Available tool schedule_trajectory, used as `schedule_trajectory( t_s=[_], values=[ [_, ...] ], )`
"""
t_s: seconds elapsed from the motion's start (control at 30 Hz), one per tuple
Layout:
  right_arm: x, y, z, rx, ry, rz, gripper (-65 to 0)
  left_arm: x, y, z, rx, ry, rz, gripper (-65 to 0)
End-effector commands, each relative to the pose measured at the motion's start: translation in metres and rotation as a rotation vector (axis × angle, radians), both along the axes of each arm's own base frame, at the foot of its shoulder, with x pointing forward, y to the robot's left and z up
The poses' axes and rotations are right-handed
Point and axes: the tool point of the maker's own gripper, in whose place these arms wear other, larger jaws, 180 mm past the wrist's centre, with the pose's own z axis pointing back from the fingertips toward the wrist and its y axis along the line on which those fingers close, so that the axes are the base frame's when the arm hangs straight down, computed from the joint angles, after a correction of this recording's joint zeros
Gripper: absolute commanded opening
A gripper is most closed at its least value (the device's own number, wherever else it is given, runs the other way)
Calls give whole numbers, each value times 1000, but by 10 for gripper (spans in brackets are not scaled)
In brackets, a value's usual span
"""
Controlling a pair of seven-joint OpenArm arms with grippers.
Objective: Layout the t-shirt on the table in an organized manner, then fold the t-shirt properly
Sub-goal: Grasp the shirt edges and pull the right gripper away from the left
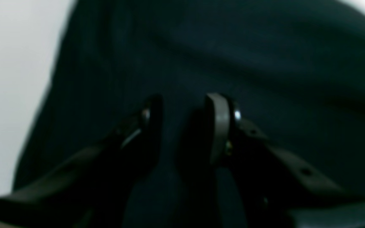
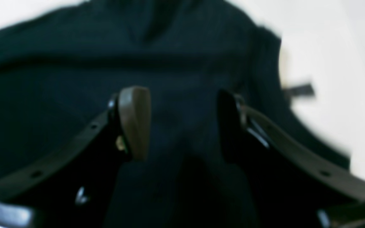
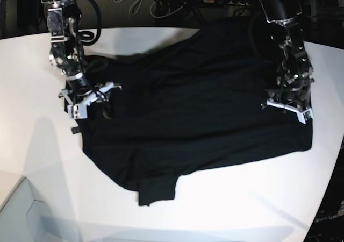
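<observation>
1. Left wrist view: the left gripper (image 1: 182, 126) hangs over the shirt (image 1: 220, 60), whose dark cloth fills nearly the whole picture. The jaws stand a narrow way apart, with cloth showing in the gap. The picture is too blurred to tell whether they pinch any of it. A strip of white table (image 1: 8, 95) shows along the left side.

2. Right wrist view: the right gripper (image 2: 182, 123) is over the shirt (image 2: 74, 79) with its jaws set wide apart. Dark cloth lies between and beyond the fingers, and I cannot tell whether any is held. The shirt's edge curves down the right side, where a small dark tag (image 2: 299, 91) sticks out onto the table (image 2: 337, 63).

3. Base view: the shirt (image 3: 193, 113) lies spread across the middle of the table (image 3: 32, 140), rumpled, with one sleeve (image 3: 156, 188) pointing toward the near edge. The right gripper (image 3: 86, 99) is over the shirt's left part in this picture, well above the cloth. The left gripper (image 3: 287, 106) is at the shirt's right edge, also clear above the cloth. The two are well apart, at opposite sides of the garment.
</observation>
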Motion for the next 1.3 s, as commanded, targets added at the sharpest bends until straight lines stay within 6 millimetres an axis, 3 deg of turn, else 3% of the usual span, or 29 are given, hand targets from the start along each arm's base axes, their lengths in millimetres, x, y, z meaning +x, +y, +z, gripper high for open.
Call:
schedule_trajectory(
  t_s=[0.0,0.17,0.47,0.57,0.67,0.93,1.07,1.27],
  values=[
    [8,-8,15,-11,-56,-2,-306,11,7,13,22,-33,1,-432],
    [-2,-12,6,-20,-26,-6,-306,7,17,-3,30,-15,17,-432],
    [-17,-15,-7,-31,14,1,-311,3,18,-15,33,-10,24,-432],
    [-20,-15,-9,-31,22,1,-315,9,19,-11,37,-20,24,-432],
    [-21,-14,-10,-31,24,2,-374,9,19,-11,35,-21,25,-432],
    [-24,-16,-16,-31,42,-2,-650,9,19,-11,36,-21,22,-432],
    [-28,-17,-16,-30,40,-6,-650,9,18,-11,36,-21,20,-432],
    [-30,-16,15,-34,-35,-7,-650,10,19,-11,37,-23,20,-432]
  ],
)
